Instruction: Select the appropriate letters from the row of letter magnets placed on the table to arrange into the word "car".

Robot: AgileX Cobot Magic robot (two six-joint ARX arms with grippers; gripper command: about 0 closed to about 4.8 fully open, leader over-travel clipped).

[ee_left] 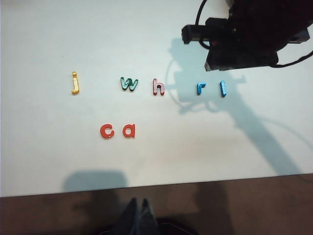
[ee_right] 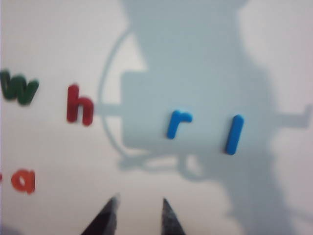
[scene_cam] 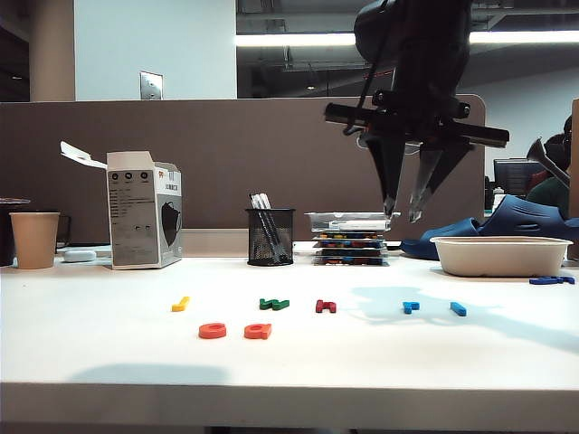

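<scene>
Right wrist view is showing the right gripper [ee_right: 139, 215] hovering open, empty; it should be descending squarely astride the blue r [ee_right: 177, 123].

Left gripper [ee_left: 138, 210] is parked near the table's near edge; it is shut, empty.

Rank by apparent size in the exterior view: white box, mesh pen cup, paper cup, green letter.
1. white box
2. mesh pen cup and paper cup: alike, unranked
3. green letter

A smooth, matt white table [scene_cam: 289, 362] carries small letter magnets of glossy moulded plastic, among them an orange-red c [ee_left: 107, 131], an orange a [ee_left: 128, 130] and a light blue r [ee_right: 177, 123]. Behind stand a black wire-mesh metal pen cup [scene_cam: 270, 237], a brown paper cup [scene_cam: 34, 240], a printed cardboard box [scene_cam: 143, 210] and a matt off-white tray [scene_cam: 499, 256].
</scene>
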